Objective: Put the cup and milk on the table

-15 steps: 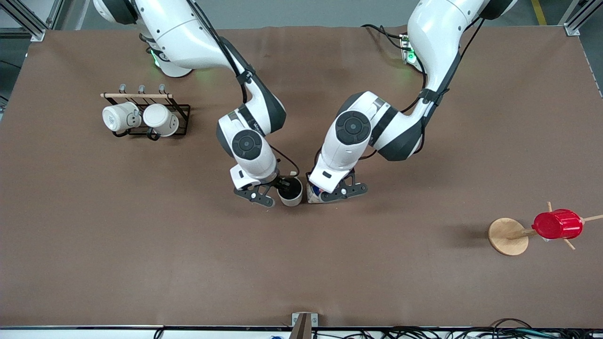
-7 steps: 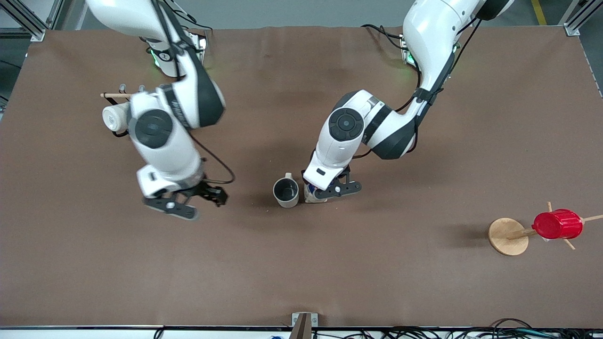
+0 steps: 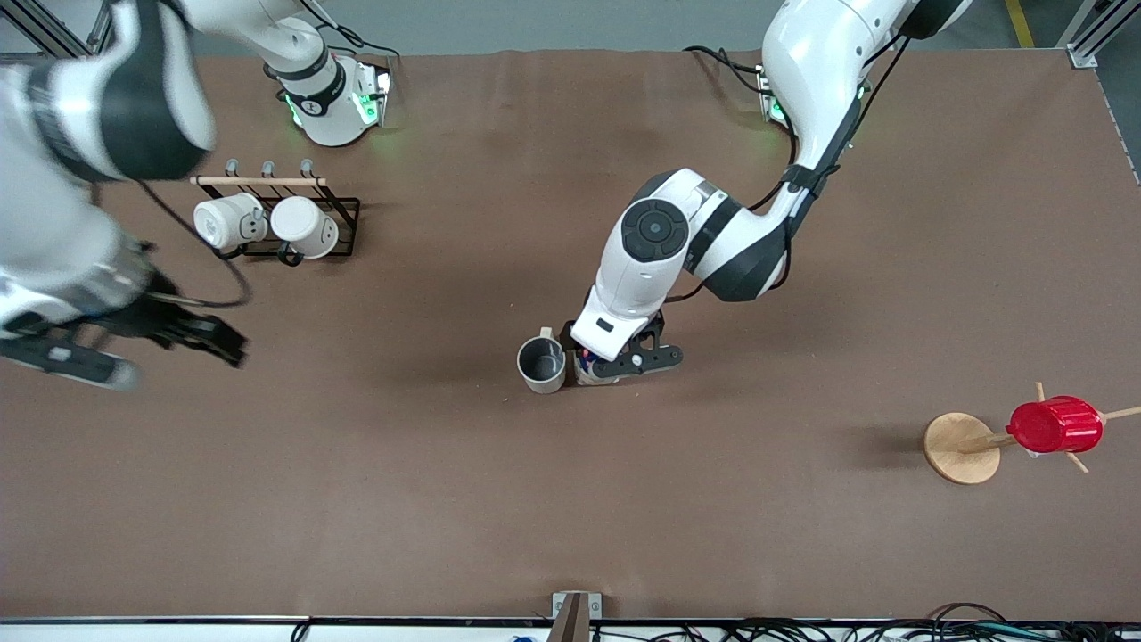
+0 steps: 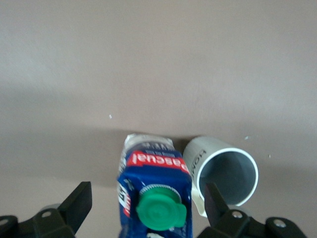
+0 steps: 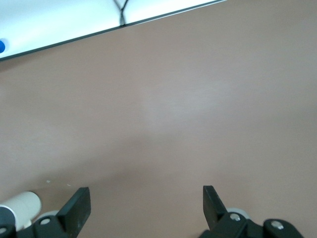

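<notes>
The pale grey cup [image 3: 541,364] stands upright on the brown table [image 3: 570,517] near its middle, handle toward the robots' bases. The milk [image 3: 586,366] stands right beside it, mostly hidden under my left gripper [image 3: 617,358]. In the left wrist view the milk [image 4: 153,171] with its green cap sits between the open fingers [image 4: 79,203], which stand clear of its sides, and the cup [image 4: 228,171] is next to it. My right gripper [image 3: 143,346] is open and empty, up over the table at the right arm's end; it also shows in the right wrist view [image 5: 143,203].
A black wire rack [image 3: 343,209] with two white mugs [image 3: 267,223] stands near the right arm's base. A wooden stand [image 3: 958,448] holding a red ribbed cup [image 3: 1056,425] is at the left arm's end.
My right gripper let go of the cup, opened, and swung away toward the right arm's end of the table. The cup stays upright. My left gripper stayed over the milk.
</notes>
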Robot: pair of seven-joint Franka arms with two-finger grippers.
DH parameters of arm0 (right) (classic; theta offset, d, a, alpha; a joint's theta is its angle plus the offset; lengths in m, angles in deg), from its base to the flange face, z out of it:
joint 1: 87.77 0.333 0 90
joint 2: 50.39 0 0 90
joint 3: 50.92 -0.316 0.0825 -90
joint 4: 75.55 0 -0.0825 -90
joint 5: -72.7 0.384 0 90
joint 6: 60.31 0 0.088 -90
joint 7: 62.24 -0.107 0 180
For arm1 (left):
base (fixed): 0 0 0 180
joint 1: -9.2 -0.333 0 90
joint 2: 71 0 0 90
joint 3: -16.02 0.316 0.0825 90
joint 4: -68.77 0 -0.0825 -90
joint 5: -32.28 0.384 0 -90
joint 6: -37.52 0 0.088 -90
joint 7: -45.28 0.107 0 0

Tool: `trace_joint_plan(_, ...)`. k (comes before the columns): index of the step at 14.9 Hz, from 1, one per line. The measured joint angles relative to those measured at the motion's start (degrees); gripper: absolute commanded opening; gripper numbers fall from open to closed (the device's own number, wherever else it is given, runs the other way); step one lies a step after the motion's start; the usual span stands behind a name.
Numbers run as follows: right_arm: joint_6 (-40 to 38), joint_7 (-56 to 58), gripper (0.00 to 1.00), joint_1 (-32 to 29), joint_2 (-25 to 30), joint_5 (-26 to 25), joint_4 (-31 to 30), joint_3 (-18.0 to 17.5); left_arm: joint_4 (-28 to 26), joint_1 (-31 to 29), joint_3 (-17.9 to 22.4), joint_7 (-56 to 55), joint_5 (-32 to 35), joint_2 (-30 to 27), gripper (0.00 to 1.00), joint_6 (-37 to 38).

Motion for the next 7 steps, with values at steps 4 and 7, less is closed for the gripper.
trace_joint_plan(4, -6.9, 6.9, 1.0, -6.7, 7.0, 0.0, -0.1, 0.1, 1.1, -5.0, 0.3, 4.8, 2.4, -5.0, 1.0, 6.6)
trace_joint_plan(7, -11.3, 9.2, 1.0, -9.9, 10.6, -0.1, -0.3, 0.1, 1.2, -11.2, 0.4, 12.8, 2.9, -10.3, 1.0, 12.9)
